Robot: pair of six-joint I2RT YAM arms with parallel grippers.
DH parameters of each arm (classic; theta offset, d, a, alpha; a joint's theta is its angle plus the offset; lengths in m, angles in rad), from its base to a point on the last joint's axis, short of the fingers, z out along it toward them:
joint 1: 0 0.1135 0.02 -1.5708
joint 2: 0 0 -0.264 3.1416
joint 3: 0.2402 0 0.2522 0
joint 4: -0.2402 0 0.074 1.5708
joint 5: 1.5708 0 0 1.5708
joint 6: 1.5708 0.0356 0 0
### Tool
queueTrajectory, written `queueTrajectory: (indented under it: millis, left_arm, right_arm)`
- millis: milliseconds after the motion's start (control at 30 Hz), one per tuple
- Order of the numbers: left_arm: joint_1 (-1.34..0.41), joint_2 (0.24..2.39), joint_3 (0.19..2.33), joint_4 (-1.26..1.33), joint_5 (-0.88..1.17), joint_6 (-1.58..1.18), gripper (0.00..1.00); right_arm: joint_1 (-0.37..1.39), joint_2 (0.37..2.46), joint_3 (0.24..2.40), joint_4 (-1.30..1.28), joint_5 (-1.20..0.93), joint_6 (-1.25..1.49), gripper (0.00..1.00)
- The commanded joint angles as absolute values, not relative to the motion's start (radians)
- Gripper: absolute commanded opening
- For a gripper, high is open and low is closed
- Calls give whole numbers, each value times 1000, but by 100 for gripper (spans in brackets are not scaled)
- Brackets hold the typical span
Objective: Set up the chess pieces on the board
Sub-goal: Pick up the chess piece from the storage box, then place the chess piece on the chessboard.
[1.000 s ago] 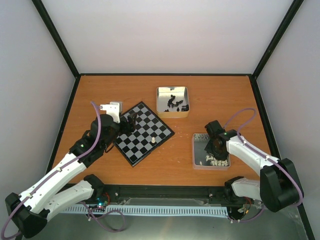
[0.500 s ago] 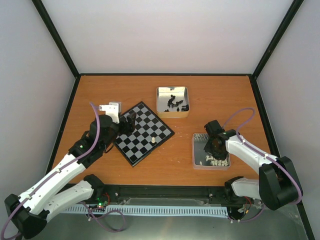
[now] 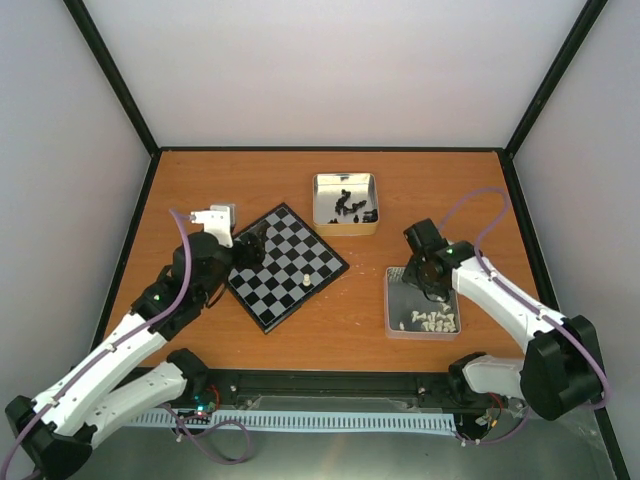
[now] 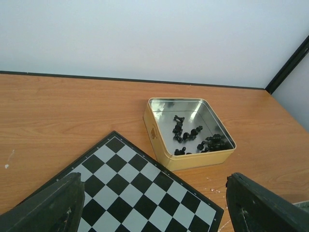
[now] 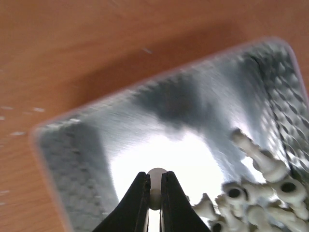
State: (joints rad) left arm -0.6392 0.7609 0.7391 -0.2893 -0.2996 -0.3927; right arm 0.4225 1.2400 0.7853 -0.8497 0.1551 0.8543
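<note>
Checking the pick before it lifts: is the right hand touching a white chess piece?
Touching. In the right wrist view the right hand is shut on a white chess piece, both fingers pressed against its sides, over the tin.

Wooden desk (image 3: 200, 180), orange-brown with a black edge, is carrying three items. The board (image 3: 287, 265) is lying flat left of centre, turned corner-on to the near edge. A square cream-walled tin (image 3: 345, 230) is sitting near the board's far-right side, not touching it. A shallower silvery tin (image 3: 400, 300) is resting toward the near right, well apart from both.
</note>
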Motion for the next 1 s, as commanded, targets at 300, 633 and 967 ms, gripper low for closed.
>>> queueTrajectory:
  millis: [300,633,967]
  left_arm:
    - [-633,613,719,-382,-364,-425,81]
    - [-634,614,721,-384,-374,-431,81]
    - [-633,609,715,-377,-369,-428,81]
  right_arm:
    - [650,1653,1358,-760,168,690,3]
    - [705,1956,1592,-768,69,630,3]
    - [750,2063,1657,-789,30,624,3]
